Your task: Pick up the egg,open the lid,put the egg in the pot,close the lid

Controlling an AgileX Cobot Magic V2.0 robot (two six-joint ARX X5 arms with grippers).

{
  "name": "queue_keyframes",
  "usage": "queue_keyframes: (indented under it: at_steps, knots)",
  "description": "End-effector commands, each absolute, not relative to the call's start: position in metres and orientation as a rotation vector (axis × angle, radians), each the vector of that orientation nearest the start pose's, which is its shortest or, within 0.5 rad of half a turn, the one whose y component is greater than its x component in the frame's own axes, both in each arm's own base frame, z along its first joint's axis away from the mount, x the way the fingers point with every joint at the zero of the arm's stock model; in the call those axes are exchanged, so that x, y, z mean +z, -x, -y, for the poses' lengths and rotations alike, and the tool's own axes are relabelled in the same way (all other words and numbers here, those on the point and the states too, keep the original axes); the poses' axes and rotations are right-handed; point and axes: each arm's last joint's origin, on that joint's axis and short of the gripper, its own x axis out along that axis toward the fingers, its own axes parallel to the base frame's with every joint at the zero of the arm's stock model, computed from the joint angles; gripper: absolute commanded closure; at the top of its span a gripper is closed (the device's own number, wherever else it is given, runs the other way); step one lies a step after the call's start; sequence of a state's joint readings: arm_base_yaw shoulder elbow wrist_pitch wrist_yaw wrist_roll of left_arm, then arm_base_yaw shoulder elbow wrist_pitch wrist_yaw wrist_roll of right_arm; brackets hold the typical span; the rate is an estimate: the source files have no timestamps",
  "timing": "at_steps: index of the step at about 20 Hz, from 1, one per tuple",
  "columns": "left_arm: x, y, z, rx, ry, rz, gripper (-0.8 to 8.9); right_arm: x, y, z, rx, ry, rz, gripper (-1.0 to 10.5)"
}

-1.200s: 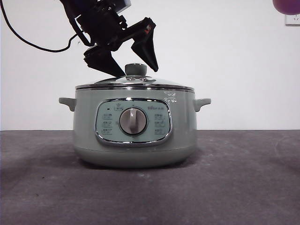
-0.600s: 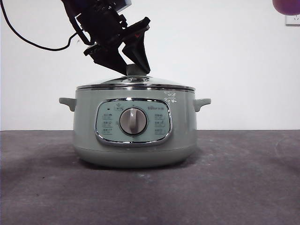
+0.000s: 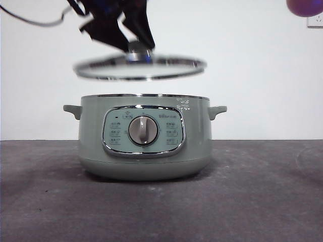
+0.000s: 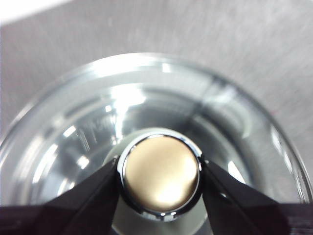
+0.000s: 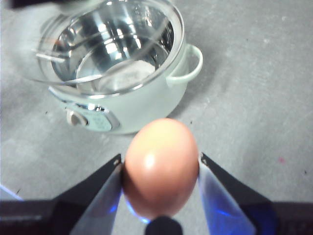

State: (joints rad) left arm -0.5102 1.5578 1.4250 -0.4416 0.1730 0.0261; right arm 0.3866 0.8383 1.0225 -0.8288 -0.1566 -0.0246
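Observation:
The pale green pot (image 3: 145, 136) stands open on the table; it also shows in the right wrist view (image 5: 122, 73) with a shiny bare inside. My left gripper (image 3: 135, 43) is shut on the knob (image 4: 160, 175) of the glass lid (image 3: 140, 69) and holds the lid level above the pot's rim. The lid (image 4: 146, 127) fills the left wrist view. My right gripper (image 5: 160, 169) is shut on the reddish-brown egg (image 5: 160, 169), held high and off to the side of the pot. In the front view only a purplish blur (image 3: 304, 7) shows at the top right corner.
The dark grey table (image 3: 252, 201) runs around the pot, with a white wall behind. The pot's side handles (image 3: 218, 111) stick out on both sides. A wall socket (image 3: 315, 21) shows at the top right.
My left gripper closed on the lid's knob and lifted the lid off the pot, up and slightly to the left. The pot has not moved.

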Motion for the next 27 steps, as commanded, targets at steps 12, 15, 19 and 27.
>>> queue_keyframes:
  at_steps: [12,15,19,27]
  knots:
    - [0.447,-0.146,0.083,-0.601,-0.102,-0.361,8.22,0.338,-0.251,-0.157,0.733,0.166,-0.68,9.6]
    - [0.45,-0.122,0.07,-0.6,-0.098,-0.356,8.22,0.325,-0.289,-0.189,0.756,0.204,-0.723,9.6]
    - [0.452,-0.103,0.06,-0.599,-0.083,-0.353,8.22,0.292,-0.334,-0.228,0.765,0.278,-0.771,9.6]
    - [0.452,-0.096,0.056,-0.598,-0.065,-0.364,8.22,0.23,-0.36,-0.269,0.753,0.447,-0.779,9.6]
